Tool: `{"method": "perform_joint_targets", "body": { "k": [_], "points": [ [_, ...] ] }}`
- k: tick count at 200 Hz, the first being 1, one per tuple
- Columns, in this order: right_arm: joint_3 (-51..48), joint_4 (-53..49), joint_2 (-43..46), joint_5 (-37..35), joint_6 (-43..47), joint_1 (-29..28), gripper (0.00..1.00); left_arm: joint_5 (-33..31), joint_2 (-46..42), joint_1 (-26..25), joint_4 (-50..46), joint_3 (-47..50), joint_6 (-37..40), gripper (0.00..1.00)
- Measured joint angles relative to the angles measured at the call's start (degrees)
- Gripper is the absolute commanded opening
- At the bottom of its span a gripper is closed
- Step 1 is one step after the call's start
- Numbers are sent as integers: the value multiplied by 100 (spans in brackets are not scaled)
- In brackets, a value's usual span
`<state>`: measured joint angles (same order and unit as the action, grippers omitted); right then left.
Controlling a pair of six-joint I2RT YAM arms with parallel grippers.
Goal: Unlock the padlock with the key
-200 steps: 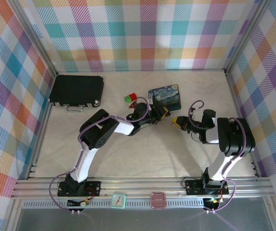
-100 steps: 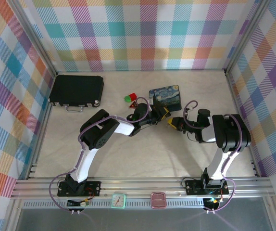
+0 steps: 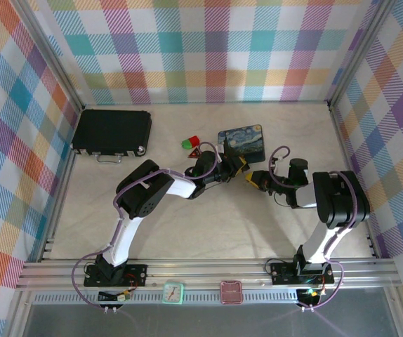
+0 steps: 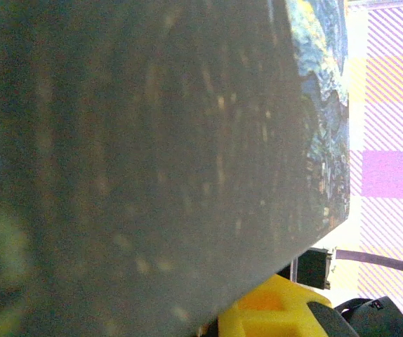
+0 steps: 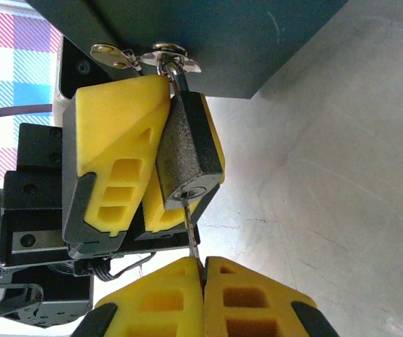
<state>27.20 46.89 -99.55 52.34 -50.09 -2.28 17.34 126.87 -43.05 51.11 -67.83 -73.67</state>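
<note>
- The pale marbled table (image 3: 208, 225) carries everything, walled in by checked panels.
- A black case (image 3: 112, 131) lies flat at the far left, well apart from the work.
- The blue swirly-painted tin (image 3: 241, 140) sits near the middle of the far side. In the right wrist view its dark side wall fills the top, with a silvery clasp on it.
- The left gripper (image 3: 239, 167) lies just in front of the tin, its yellow fingers (image 5: 114, 140) closed on either side of the padlock body, pinching it.
- The right gripper (image 5: 203, 265) faces it from just beside, its fingertips pressed together on the key.
- Small red and green blocks (image 3: 189, 143) rest left of the tin, with a red-and-black triangle (image 3: 195, 152) just beside them.
- The padlock (image 5: 187, 151) hangs at the tin's clasp, its thin shackle (image 5: 175, 74) passing through it, keyhole end turned toward the right gripper.
- The key (image 5: 192, 228) has its head hidden between the right fingertips; its thin shaft reaches the padlock's keyhole.
</note>
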Motion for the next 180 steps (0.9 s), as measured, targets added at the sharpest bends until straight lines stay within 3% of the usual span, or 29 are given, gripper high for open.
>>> {"method": "perform_joint_targets", "body": {
  "k": [180],
  "points": [
    [50,-946,706,-527,417,7,0,-48,-42,-7,144,212,0,0]
  ]
}}
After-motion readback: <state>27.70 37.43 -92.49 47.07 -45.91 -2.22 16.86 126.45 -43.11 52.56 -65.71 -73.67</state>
